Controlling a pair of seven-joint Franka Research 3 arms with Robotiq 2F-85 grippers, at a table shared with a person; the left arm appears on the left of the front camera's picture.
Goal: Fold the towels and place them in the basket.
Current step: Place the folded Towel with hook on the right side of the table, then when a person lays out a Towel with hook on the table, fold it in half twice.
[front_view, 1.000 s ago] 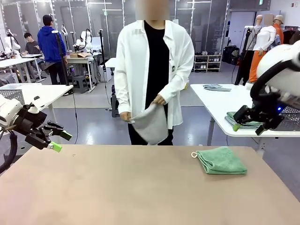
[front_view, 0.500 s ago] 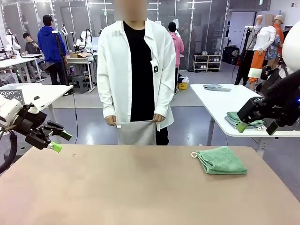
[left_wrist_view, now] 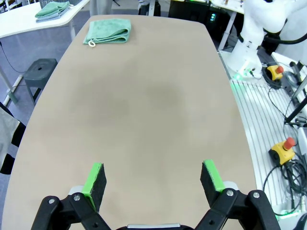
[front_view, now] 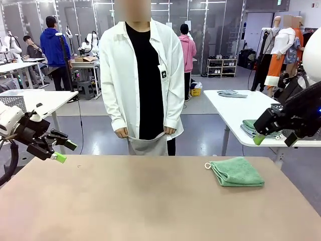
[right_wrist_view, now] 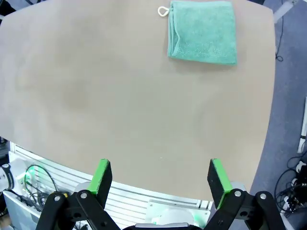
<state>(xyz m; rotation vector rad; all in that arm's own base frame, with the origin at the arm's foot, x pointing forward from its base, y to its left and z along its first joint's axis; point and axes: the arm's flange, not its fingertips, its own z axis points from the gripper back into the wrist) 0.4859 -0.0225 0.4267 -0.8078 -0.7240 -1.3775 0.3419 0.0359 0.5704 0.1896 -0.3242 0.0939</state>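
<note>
The tan counter (front_view: 150,201) takes up the whole lower half of the front view, and most of its top is bare. A person (front_view: 140,75) in a white overshirt and black top stands at its far edge, slightly to the robot's left of the middle. To the right, beyond the counter, is a white side table (front_view: 225,105) with a small stack of green cloths (front_view: 253,125) on it.

The left arm (front_view: 17,128) comes in low at the left edge and stays off the counter's left side, above its level. Its jaws are released and spread wide with nothing between them. In the left wrist view, bare counter shows between the green pads (left_wrist_view: 96,179). The right arm (front_view: 301,108) hangs out past the counter's right side, in front of the side table and well above the surface. Its jaws are also released and empty.

The pale towel (front_view: 147,146) is held at waist height by its top edge between the person's right hand (front_view: 122,132) and left hand (front_view: 169,131). It hangs flat, and its lower part is hidden behind the counter's far edge.

The green towel (front_view: 236,172) lies folded on the far right part of the counter, well apart from both arms. A small white loop (front_view: 207,165) sticks out from the corner of this towel nearest the person.
</note>
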